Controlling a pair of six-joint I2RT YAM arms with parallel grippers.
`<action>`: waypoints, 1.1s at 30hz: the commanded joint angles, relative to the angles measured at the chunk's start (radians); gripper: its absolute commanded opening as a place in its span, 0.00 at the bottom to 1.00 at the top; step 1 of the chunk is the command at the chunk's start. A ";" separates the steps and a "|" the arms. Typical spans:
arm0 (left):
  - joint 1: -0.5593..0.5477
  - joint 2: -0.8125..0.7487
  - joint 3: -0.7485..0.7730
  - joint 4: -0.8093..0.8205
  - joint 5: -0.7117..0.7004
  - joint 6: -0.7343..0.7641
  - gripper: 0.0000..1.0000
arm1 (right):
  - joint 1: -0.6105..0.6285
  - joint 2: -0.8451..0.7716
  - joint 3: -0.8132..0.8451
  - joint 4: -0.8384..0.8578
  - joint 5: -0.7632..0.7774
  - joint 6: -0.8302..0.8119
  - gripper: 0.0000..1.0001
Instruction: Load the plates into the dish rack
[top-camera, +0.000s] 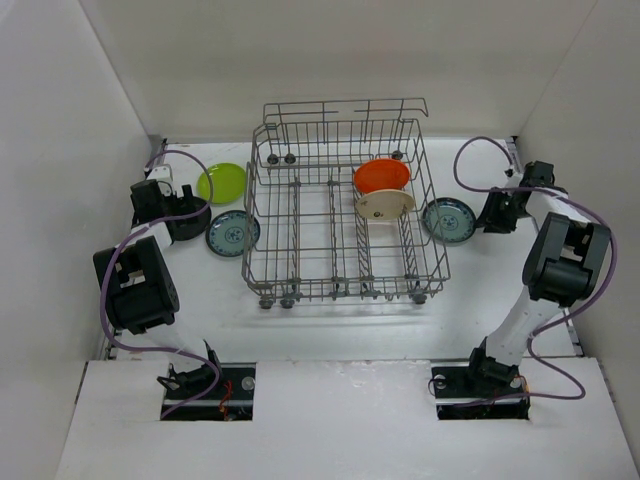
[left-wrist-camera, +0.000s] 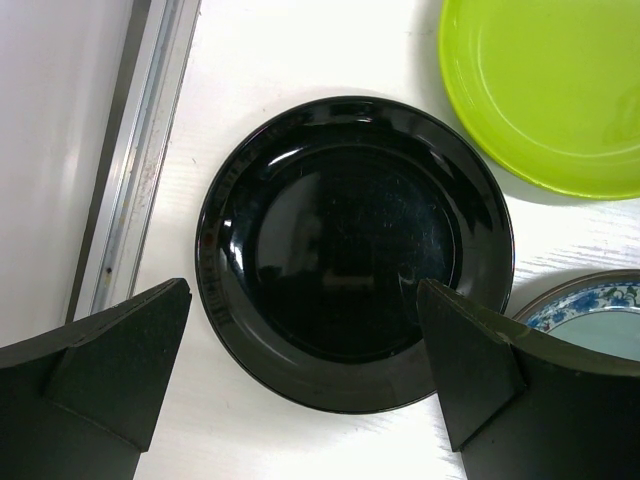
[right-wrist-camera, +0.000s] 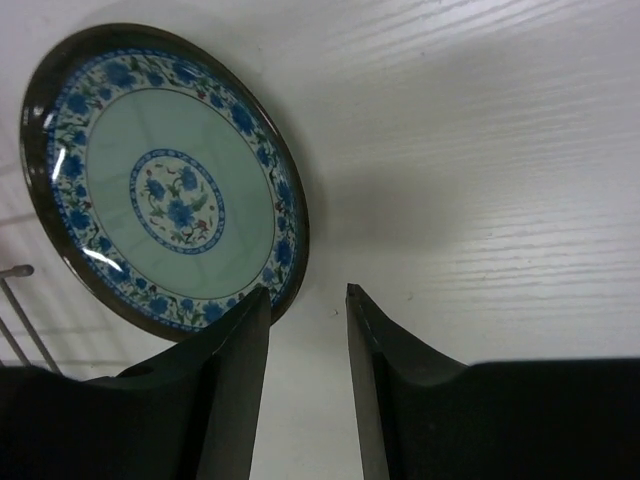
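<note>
The dish rack stands mid-table with an orange plate and a cream plate upright in its right rows. My left gripper hangs open over the black plate. Its jaws stand wide, one at each side of the plate's near rim, touching nothing. The lime green plate and a teal patterned plate lie just beyond it. My right gripper is narrowly open beside the other teal plate. Its left finger overlaps that plate's rim.
The green plate and left teal plate lie between the left arm and the rack. The right teal plate lies close to the rack's right wall. A metal rail runs along the left table edge. White walls enclose the table.
</note>
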 joint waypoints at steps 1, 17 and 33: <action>-0.004 -0.043 0.014 0.026 -0.007 -0.013 1.00 | 0.012 0.038 0.040 -0.010 -0.030 0.018 0.42; -0.016 -0.034 0.023 0.018 -0.028 -0.013 1.00 | 0.051 0.150 0.160 0.006 -0.010 0.045 0.20; -0.023 -0.027 0.030 0.011 -0.035 -0.010 1.00 | 0.052 -0.044 0.102 0.081 0.087 0.034 0.00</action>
